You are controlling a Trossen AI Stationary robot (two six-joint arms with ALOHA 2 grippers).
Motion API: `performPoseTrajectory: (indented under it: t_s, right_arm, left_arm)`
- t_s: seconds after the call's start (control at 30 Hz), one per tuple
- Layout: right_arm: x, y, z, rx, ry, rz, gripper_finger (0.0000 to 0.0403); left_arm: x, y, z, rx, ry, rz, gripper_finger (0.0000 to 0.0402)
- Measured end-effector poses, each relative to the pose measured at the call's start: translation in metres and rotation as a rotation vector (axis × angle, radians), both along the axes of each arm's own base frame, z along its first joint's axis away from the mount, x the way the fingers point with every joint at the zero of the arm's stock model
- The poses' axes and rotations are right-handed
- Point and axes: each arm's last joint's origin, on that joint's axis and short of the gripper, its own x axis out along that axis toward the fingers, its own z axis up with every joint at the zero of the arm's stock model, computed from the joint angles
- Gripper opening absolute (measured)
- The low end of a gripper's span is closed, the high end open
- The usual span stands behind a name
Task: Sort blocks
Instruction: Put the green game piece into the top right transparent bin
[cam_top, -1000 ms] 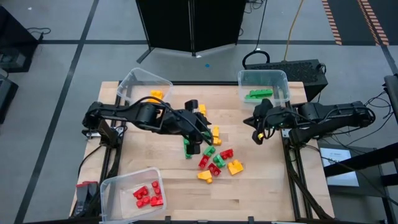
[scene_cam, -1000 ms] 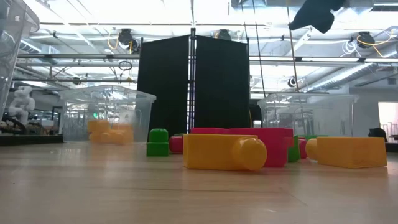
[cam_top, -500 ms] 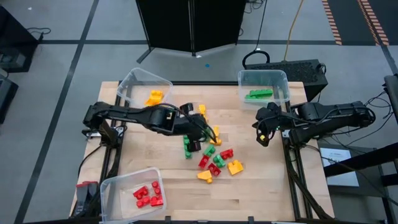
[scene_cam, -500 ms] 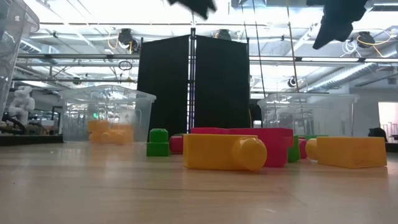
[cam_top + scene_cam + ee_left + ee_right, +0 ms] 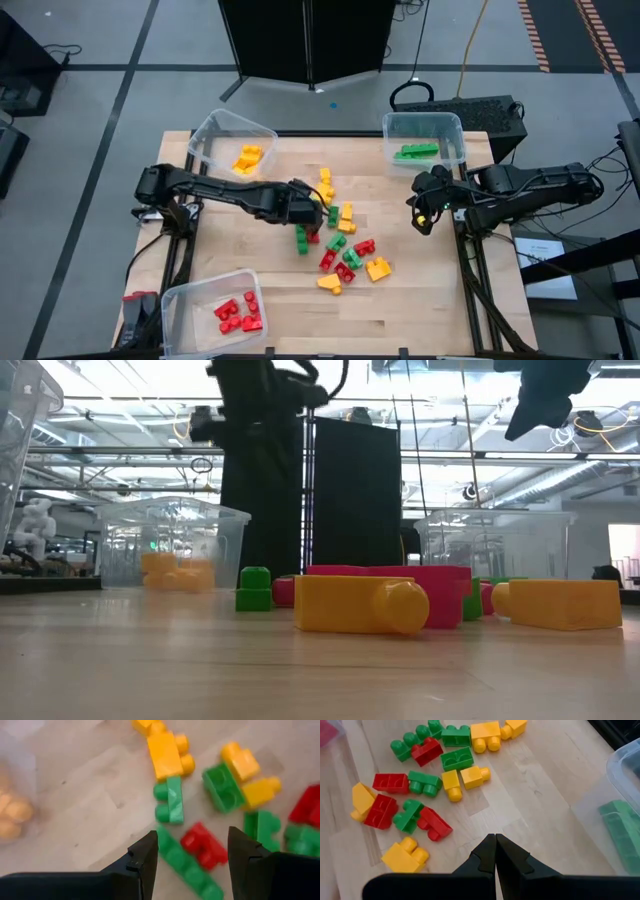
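Left gripper [image 5: 190, 852]: hovered part-open and empty over the blocks [image 5: 340, 245] mid-desk [image 5: 250, 300].
Right gripper [image 5: 495, 851]: waited pinched shut, empty, right of the pile.
Bins: yellow far-left, green far-right, red near-left.

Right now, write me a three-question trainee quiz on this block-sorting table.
1. True or false: the right tool is open.
2. What colour are the blocks in the bin nearest the right arm? A red, B green, C yellow.
3. Fill in: the left tool is open above a ___ brick in the loose pile.

Key: 1 false, its fingers are shut and it waits beside the pile. 2 B, green blocks. 3 red, lying against a long green brick.
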Motion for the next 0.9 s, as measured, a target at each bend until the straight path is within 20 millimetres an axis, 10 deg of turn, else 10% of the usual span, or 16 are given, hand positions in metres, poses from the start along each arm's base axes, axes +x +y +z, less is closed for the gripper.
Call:
performPoseTrajectory:
  t_s: [0.57,0.9]
  right_arm:
    - [0.0,0.0,0.0,0.031,-0.016,-0.042,0.0006]
    - [0.0,0.0,0.0,0.022,-0.012,-0.03,0.0006]
  left_arm:
    - [0.033,0.052,-0.083,-0.097,0.078,-0.055,0.0144]
    - [0.035,0.067,-0.099,-0.082,0.116,0.004,0.0144]
